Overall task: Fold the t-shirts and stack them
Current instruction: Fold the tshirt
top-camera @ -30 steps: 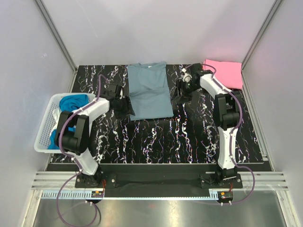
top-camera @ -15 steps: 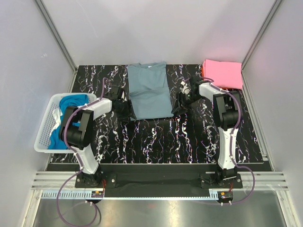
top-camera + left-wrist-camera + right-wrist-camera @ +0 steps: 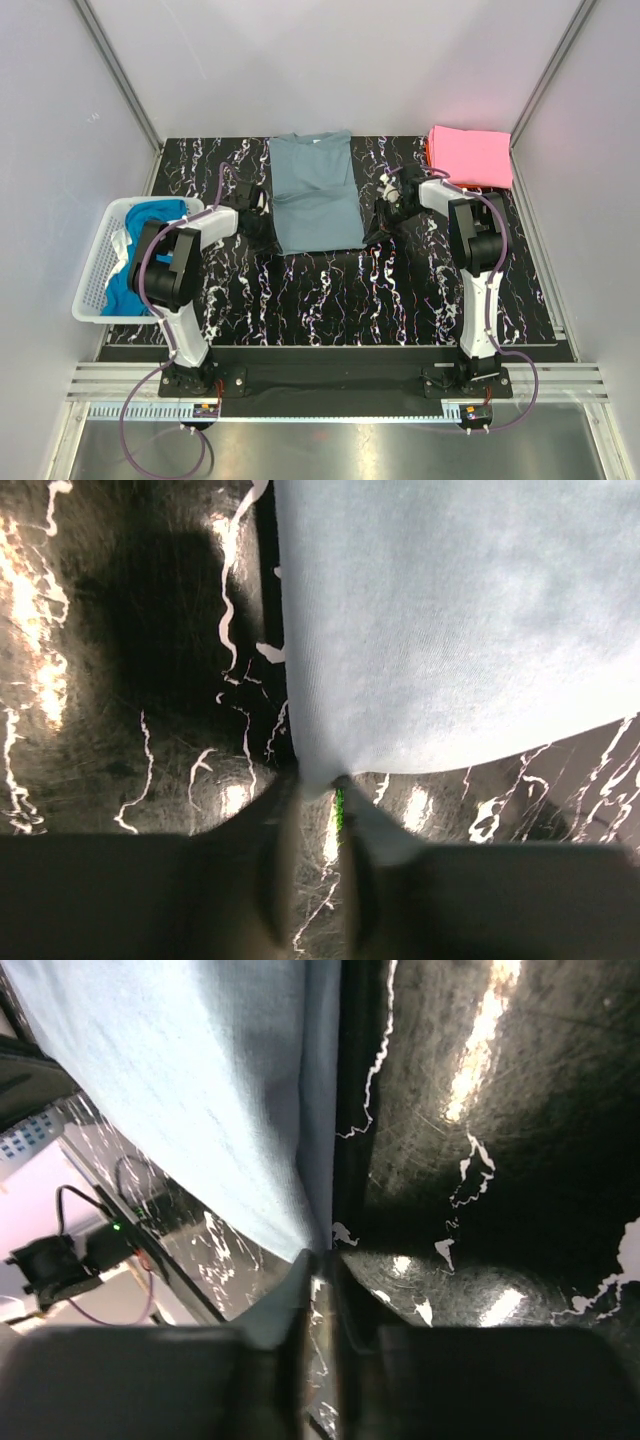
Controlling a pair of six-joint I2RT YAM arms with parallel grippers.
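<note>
A dusty grey-blue t-shirt (image 3: 315,195) lies flat as a long rectangle at the middle back of the table. My left gripper (image 3: 263,233) is shut on its near left corner; in the left wrist view the cloth (image 3: 450,620) bunches between the gripper's tips (image 3: 318,782). At the near right corner my right gripper (image 3: 376,228) is shut too, and the right wrist view shows the shirt's edge (image 3: 200,1090) pinched at the gripper's tips (image 3: 325,1256). A folded pink t-shirt (image 3: 472,155) rests at the back right corner. Bright blue t-shirts (image 3: 152,214) lie in the basket.
The white mesh basket (image 3: 98,285) stands at the table's left edge, partly overhanging it. The black marbled table (image 3: 330,300) runs between grey walls on three sides. Both arms reach across the table's middle toward the shirt.
Both grippers went from open to shut on the grey-blue shirt's near corners. Both moved slightly nearer along the shirt's sides to those corners.
</note>
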